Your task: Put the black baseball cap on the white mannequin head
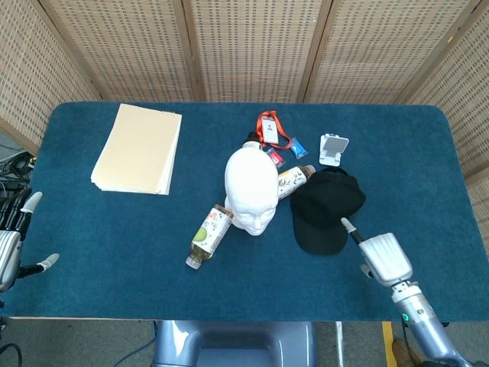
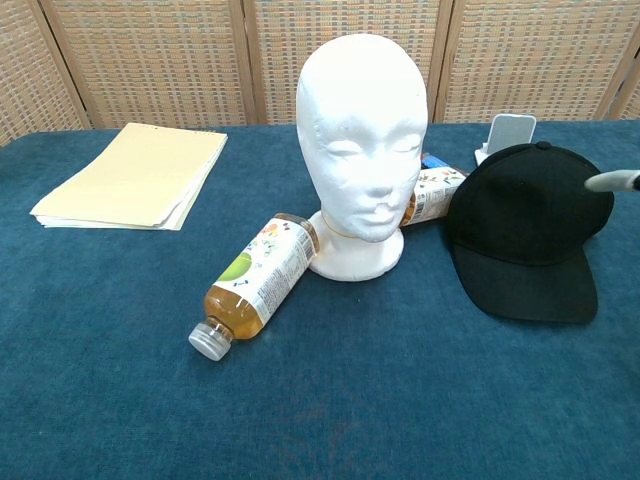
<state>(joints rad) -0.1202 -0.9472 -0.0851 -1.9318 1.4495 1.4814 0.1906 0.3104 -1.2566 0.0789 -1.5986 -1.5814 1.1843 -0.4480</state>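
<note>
Your right hand [image 1: 380, 257] hovers empty, fingers apart, one fingertip just beside the cap's brim. The cap [image 1: 327, 209] lies on the table [image 1: 114, 229], right of the mannequin head [image 1: 251, 189]. Your left hand [image 1: 11, 246] rests open at the table edge.
</note>
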